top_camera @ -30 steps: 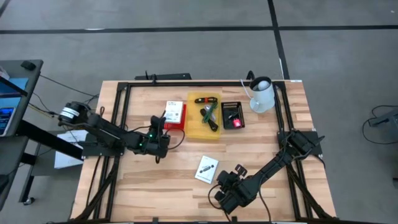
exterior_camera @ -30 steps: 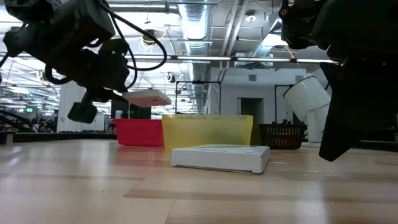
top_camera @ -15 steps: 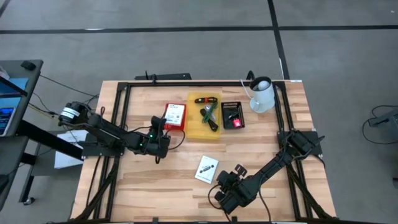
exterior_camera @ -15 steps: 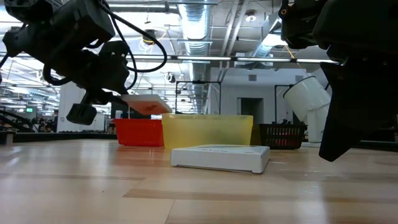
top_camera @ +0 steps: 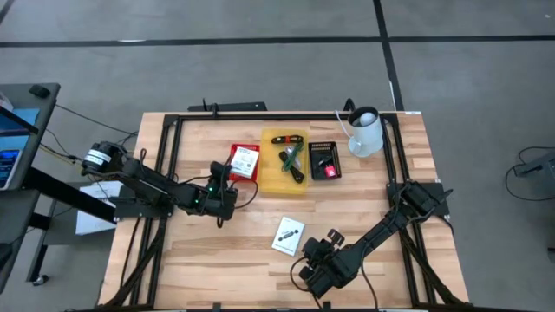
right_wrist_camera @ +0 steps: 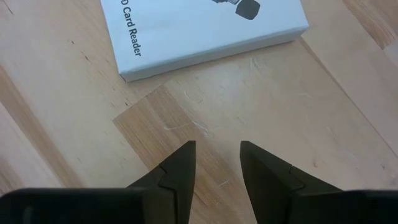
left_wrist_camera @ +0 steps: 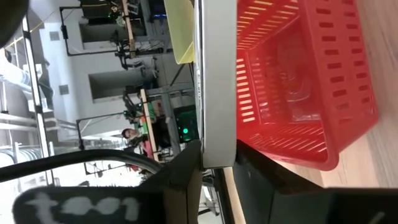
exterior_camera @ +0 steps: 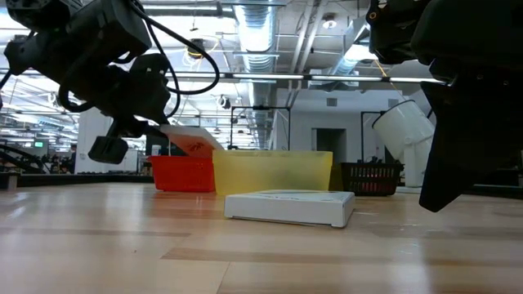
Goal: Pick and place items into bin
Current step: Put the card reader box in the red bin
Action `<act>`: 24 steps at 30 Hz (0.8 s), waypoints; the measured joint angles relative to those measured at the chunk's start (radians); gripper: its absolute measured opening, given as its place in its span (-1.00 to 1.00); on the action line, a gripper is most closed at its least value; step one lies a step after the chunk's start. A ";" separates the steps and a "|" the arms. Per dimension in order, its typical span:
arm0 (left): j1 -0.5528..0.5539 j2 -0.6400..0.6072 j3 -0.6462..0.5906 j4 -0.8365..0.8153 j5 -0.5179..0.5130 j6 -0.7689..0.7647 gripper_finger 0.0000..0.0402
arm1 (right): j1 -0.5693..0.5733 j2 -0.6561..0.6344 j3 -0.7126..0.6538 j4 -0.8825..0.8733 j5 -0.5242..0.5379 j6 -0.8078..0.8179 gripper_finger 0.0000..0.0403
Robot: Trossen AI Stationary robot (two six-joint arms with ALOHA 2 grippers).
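Observation:
My left gripper (top_camera: 224, 176) is shut on a flat white printed packet (exterior_camera: 193, 138) and reaches from the table's left over the red bin (top_camera: 245, 162). In the left wrist view the packet (left_wrist_camera: 214, 81) shows edge-on beside the red bin (left_wrist_camera: 298, 81). My right gripper (right_wrist_camera: 217, 155) stands open over bare wood, its fingers pointing steeply down. Just beyond its fingers a white box (right_wrist_camera: 199, 31) lies flat on the table (top_camera: 208, 251). Green-and-black tools lie in the yellow bin (top_camera: 286, 160). A pink-red piece sits in the black bin (top_camera: 325, 160). My left gripper pinches the packet's near end (left_wrist_camera: 217, 152) between its two fingers, one on each flat face. The fingers come from the table's left, nearly level and slanting a little down. The packet sticks out past them, tilted with its far end (exterior_camera: 214, 145) lowest, above the red bin.
A white pitcher (top_camera: 364, 132) stands at the far right, behind the black bin. A dark frame (top_camera: 165, 139) runs round the table top. In the low view the white box (exterior_camera: 290, 206) lies in front of the yellow bin (exterior_camera: 274, 170).
The packet has tipped. Its far end has sunk toward the red bin, while its near end has stayed between my left gripper's fingers. Both arms have kept their places.

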 joint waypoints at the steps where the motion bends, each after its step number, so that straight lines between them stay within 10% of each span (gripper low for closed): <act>1: 0.000 0.000 0.000 0.000 0.000 -0.005 -0.64 | 0.000 0.000 0.000 0.000 0.000 0.000 -0.40; 24: 0.000 0.000 0.000 -0.001 -0.028 -0.038 -0.63 | 0.000 0.000 0.000 0.001 0.000 0.000 -0.40</act>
